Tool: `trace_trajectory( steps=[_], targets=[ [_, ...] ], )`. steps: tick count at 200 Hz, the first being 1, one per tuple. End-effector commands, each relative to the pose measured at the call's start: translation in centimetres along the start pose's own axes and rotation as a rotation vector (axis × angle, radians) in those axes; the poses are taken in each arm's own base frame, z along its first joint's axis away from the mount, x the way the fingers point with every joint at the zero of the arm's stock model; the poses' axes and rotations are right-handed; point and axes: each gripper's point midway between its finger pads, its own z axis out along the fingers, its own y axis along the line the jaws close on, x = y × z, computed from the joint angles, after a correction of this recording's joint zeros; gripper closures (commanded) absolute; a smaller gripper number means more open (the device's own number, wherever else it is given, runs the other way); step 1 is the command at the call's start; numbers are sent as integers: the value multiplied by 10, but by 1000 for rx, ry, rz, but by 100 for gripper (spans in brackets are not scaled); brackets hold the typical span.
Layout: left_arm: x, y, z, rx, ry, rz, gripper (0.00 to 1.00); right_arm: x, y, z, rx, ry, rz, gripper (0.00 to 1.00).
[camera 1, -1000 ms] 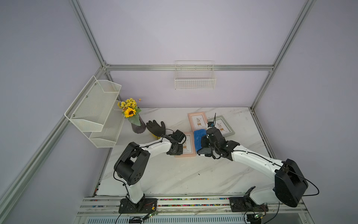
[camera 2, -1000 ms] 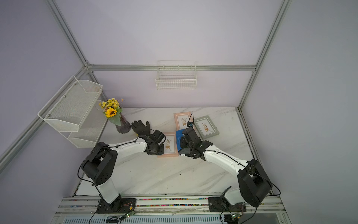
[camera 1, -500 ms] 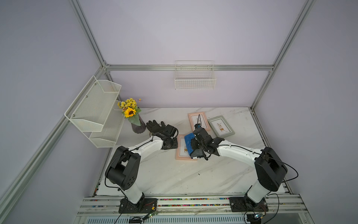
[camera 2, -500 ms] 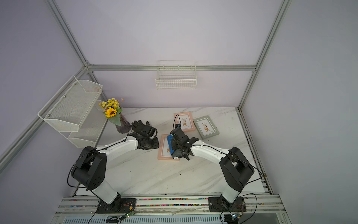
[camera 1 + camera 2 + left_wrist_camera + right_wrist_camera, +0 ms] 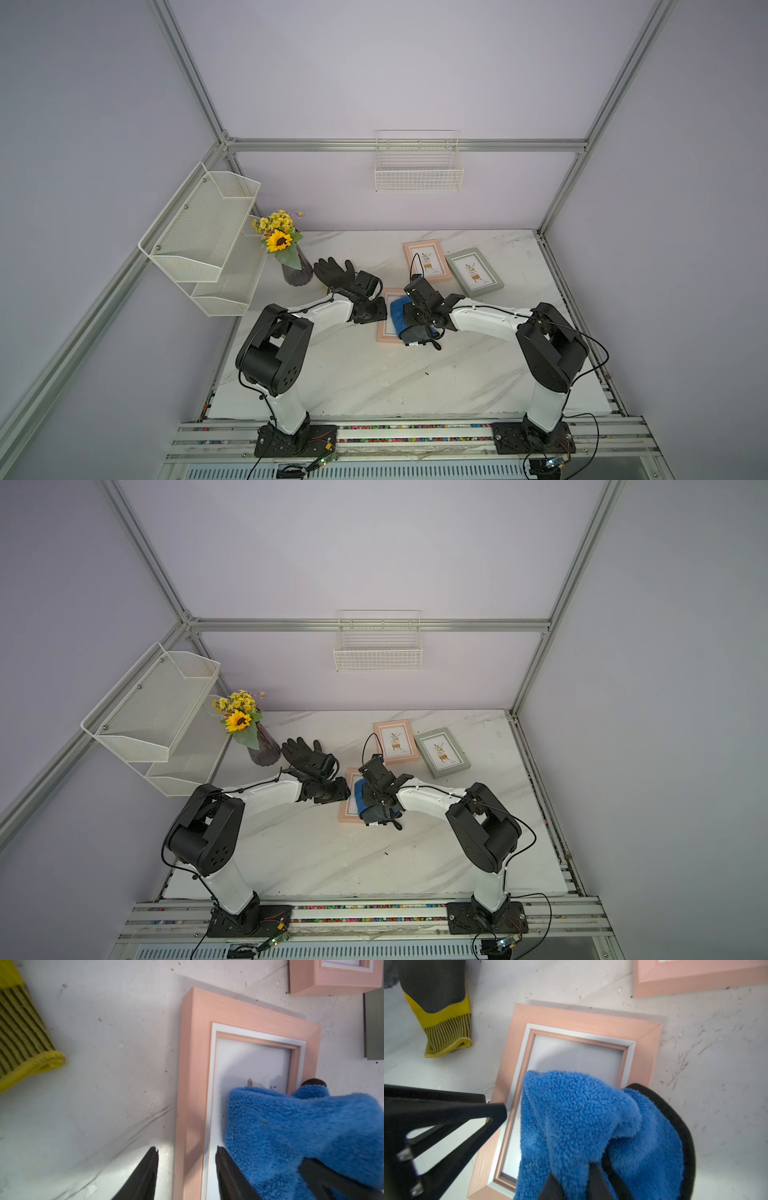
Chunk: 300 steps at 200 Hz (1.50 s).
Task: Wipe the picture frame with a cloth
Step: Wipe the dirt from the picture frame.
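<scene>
A pink picture frame [image 5: 384, 332] [image 5: 347, 809] lies flat on the marble table. The blue cloth [image 5: 399, 313] [image 5: 360, 798] is bunched over the frame's glass and right side. My right gripper [image 5: 572, 1172] is shut on a fold of the cloth [image 5: 581, 1115], pressing it onto the picture frame [image 5: 571, 1020]. My left gripper [image 5: 186, 1149] [image 5: 373, 311] stands open, its fingers straddling the left rail of the picture frame [image 5: 195, 1043], with a gap on each side. The cloth [image 5: 291, 1136] lies just beside one finger.
A black-and-yellow work glove [image 5: 332, 270] [image 5: 446, 1032] lies left of the frame, by a dark vase of sunflowers [image 5: 296, 272]. A second pink frame [image 5: 427, 261] and a grey-green frame [image 5: 473, 272] lie behind. A wire basket [image 5: 417, 170] and a mesh shelf [image 5: 203, 232] hang on the walls.
My right gripper has dragged the cloth leftward, from the frame's right edge onto its glass. My left gripper's jaws have spread wider at the frame's left rail.
</scene>
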Motion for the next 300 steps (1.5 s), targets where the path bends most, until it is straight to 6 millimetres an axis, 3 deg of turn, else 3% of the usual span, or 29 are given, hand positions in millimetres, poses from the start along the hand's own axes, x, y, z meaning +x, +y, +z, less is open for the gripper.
trace_trajectory(
  steps=[1, 59, 105, 132, 160, 211, 231, 252, 284, 300],
  targets=[
    [-7, -11, 2, 52, -21, -2, 57, 5, 20, 4, -52, 26, 17, 84],
    [-2, -8, 9, 40, -4, 0, 65, -5, 22, 12, -7, 25, 23, 85],
    [13, 20, 19, -74, 14, -21, 68, -16, -26, 7, 158, 11, 60, 87],
    [21, 27, 22, -90, 27, -29, 68, -19, -41, 1, 222, -3, 64, 87],
    [21, 21, 19, -60, 14, -32, 68, -16, -33, 14, 203, 34, 58, 89],
    [19, 11, 19, -19, 14, -27, 68, -13, 20, 29, 18, 65, 53, 89],
    [20, 11, 19, -18, 16, -27, 69, -11, 25, 35, -3, 78, 72, 89],
    [20, 13, 19, -26, 12, -30, 70, -17, -1, 33, 100, 51, 81, 89],
    [22, 16, 20, -28, 3, -48, 71, -24, -66, 22, 302, 12, 117, 89],
    [25, 15, 23, -22, 13, -49, 70, -26, -60, 22, 295, 8, 82, 89]
  ],
)
